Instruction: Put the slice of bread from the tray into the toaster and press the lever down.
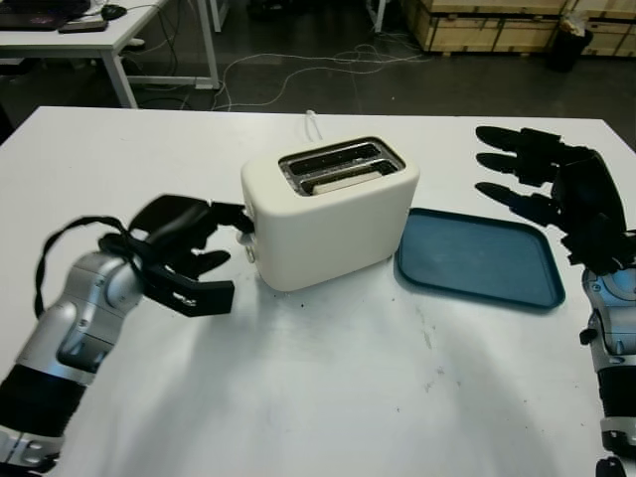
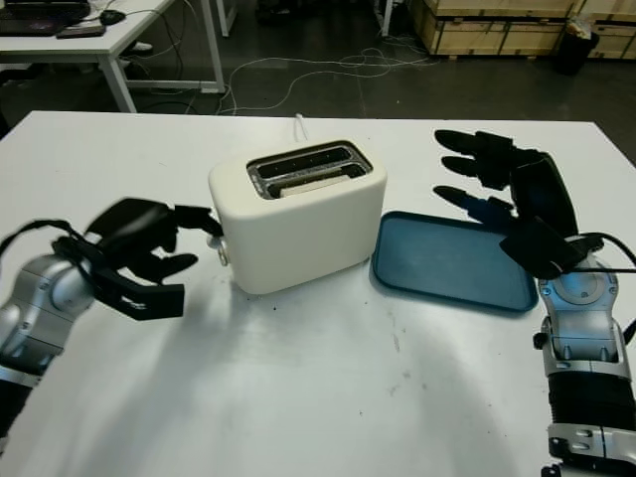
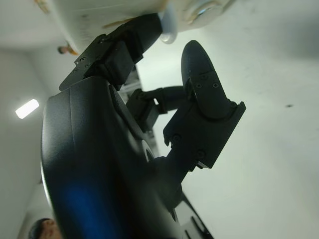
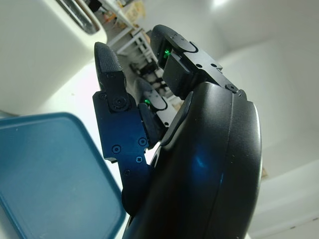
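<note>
Black three-finger left hand (image 1: 189, 253), right hand (image 2: 502, 189); silver forearms, black cables.

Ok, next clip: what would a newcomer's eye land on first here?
Probably the cream toaster mid-table, a slice of bread already sitting in its nearer slot. The left hand is at the toaster's left end, a finger reaching up by the lever. To the toaster's right lies the blue tray with nothing on it, and the open right hand hangs above its far right edge.

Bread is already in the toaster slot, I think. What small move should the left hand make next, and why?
Probably press down. The bread sits in the toaster slot, the tray is bare, and the left hand has a finger at the lever on the toaster's end. The right hand is open above the tray.
</note>
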{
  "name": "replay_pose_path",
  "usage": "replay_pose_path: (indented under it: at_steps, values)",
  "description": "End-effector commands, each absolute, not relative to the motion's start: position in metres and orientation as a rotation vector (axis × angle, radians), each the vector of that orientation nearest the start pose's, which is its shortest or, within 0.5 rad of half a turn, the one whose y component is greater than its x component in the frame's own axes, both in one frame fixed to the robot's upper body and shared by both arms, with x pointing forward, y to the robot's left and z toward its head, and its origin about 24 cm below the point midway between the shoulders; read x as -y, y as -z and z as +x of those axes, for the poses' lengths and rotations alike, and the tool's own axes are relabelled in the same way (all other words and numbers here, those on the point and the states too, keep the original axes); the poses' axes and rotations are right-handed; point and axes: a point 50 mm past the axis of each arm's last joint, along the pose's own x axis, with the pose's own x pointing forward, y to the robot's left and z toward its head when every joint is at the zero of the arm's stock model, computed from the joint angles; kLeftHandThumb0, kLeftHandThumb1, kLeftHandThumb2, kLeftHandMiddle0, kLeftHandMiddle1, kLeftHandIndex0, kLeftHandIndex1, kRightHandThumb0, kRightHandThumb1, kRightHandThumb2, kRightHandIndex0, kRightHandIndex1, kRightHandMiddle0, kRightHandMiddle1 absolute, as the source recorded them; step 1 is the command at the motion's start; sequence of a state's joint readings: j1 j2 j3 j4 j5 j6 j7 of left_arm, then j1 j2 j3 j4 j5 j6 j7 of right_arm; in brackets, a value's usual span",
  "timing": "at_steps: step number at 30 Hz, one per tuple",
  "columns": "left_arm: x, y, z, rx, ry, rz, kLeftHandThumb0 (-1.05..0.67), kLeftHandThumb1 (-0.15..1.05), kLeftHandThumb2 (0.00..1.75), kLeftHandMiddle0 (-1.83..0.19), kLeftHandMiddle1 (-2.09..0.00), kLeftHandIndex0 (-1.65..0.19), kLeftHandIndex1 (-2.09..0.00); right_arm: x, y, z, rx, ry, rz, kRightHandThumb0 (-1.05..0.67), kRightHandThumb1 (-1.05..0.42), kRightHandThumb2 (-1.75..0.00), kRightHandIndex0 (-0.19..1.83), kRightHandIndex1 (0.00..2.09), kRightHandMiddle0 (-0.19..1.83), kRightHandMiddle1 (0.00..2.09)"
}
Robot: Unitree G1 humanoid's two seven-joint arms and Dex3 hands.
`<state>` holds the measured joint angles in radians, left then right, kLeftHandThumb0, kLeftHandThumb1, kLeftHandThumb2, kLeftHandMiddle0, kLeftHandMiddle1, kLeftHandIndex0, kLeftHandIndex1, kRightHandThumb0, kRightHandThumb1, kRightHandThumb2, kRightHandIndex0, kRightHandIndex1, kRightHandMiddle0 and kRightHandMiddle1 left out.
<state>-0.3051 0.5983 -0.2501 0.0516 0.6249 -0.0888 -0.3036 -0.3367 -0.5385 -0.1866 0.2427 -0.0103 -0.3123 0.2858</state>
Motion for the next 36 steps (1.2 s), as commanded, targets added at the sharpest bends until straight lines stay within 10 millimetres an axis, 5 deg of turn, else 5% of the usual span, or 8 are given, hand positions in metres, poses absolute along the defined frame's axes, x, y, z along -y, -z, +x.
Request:
replay_pose_path:
  at_steps: [1,5,17,22,24,25,28,36]
  values:
    - [-0.161,-0.004,0.262,-0.198,0.764,1.269,-0.21,0.66,0.65,-0.66,-0.81,-0.69,-0.54,0.262,-0.154,0.3,0.38,-0.116,-0.565,-0.41,-0.92,-0.01,0.77,0.0,0.7,0.0]
    - [-0.162,0.008,0.251,-0.205,0.778,1.249,-0.23,0.56,0.87,-0.59,-0.93,-0.72,-0.56,0.261,-0.154,0.3,0.382,-0.122,-0.561,-0.39,-0.92,-0.01,0.77,0.0,0.7,0.0]
    - [-0.175,-0.009,0.263,-0.197,0.733,1.327,-0.18,0.68,0.6,-0.65,-0.88,-0.73,-0.46,0.261,-0.153,0.3,0.377,-0.121,-0.558,-0.38,-0.92,-0.01,0.76,0.0,0.69,0.0]
    - [-0.161,-0.057,0.267,0.007,0.63,1.425,-0.18,0.78,0.4,-0.77,-0.91,-0.82,-0.39,0.259,-0.154,0.301,0.372,-0.129,-0.563,-0.35,-0.92,0.0,0.75,0.0,0.69,0.0]
    - [-0.155,-0.035,0.269,-0.2,0.635,1.377,-0.16,0.78,0.35,-0.74,-1.01,-0.87,-0.43,0.258,-0.154,0.301,0.368,-0.133,-0.574,-0.34,-0.91,0.0,0.76,0.0,0.7,0.0]
    - [-0.155,-0.005,0.27,-0.408,0.569,1.254,-0.12,0.8,0.25,-0.76,-1.12,-0.9,-0.43,0.258,-0.154,0.301,0.367,-0.134,-0.577,-0.34,-0.91,0.0,0.76,0.0,0.7,0.0]
    - [-0.143,0.049,0.259,-0.584,0.731,1.348,-0.17,0.79,0.04,-0.83,-0.9,-0.93,-0.26,0.261,-0.153,0.3,0.364,-0.134,-0.582,-0.33,-0.91,0.0,0.76,0.0,0.69,0.0]
    - [-0.139,0.044,0.263,-0.582,0.794,1.453,-0.2,0.76,0.01,-0.87,-0.87,-0.99,-0.12,0.258,-0.15,0.301,0.355,-0.152,-0.584,-0.34,-0.92,0.0,0.75,0.0,0.69,0.0]
